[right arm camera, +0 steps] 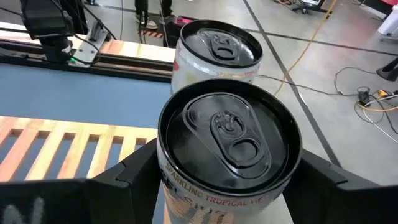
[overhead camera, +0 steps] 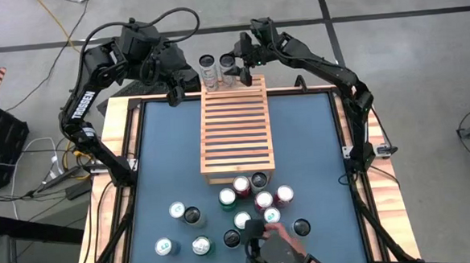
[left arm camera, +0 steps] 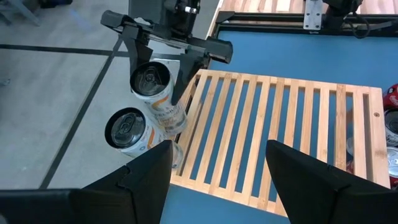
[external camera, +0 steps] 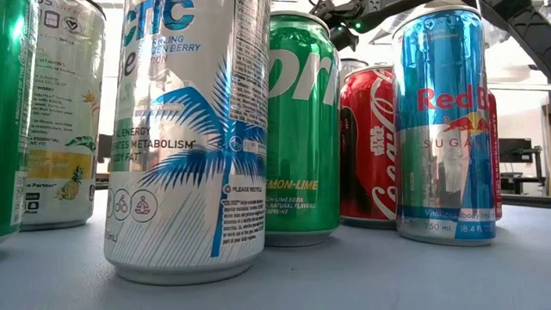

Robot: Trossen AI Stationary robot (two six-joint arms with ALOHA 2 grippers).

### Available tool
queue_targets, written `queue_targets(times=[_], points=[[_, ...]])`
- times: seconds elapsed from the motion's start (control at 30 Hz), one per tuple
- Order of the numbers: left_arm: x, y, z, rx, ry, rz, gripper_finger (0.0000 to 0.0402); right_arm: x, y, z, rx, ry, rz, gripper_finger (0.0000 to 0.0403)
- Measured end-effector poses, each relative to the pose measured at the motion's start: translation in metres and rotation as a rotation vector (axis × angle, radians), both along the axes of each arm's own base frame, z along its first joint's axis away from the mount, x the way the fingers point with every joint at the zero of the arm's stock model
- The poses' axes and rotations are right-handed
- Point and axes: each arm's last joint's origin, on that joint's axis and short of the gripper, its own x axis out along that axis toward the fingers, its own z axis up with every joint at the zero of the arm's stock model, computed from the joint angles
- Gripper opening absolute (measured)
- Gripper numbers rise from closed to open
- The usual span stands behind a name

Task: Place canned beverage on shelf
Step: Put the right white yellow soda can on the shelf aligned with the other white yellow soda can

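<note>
The right gripper [overhead camera: 233, 69] is part open around a sparkling tropical can [right arm camera: 227, 140] at the shelf's [overhead camera: 236, 131] far end, while the left gripper [overhead camera: 175, 88] hovers wide, empty.

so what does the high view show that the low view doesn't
Only the high view shows the shelf, two cans at its far edge, with the right gripper around one can and the left gripper waiting open beside them, and a black and reddish camera mount at the near edge. Only the low view shows labels: a Sprite can, a Coca-Cola can, a Red Bull can. Both show the cluster of cans on the blue table.
</note>
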Motion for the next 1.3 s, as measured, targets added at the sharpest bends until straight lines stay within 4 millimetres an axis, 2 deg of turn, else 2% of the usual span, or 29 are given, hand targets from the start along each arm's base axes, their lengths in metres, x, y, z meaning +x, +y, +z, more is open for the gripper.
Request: queue_targets(times=[0.37,0.6,1.17,1.3], points=[[0.0,0.0,0.0,0.001,0.001,0.0,0.0247,0.0028,0.0027,-0.0004,-0.056,0.029,-0.042,0.0276],[0.0,-0.0001,0.0,0.009,0.005,-0.006,0.0247,0.0026,0.0032,-0.0006,0.006,0.028,-0.097,0.0276],[0.0,0.0,0.0,0.009,0.005,-0.006,0.0247,0.0019,0.0044,-0.0013,0.062,0.028,-0.103,0.0276],[0.0002,-0.0003,-0.0001,0.001,0.001,-0.015,0.0247,-0.0024,0.0052,0.0055,0.109,0.039,-0.106,0.0279]])
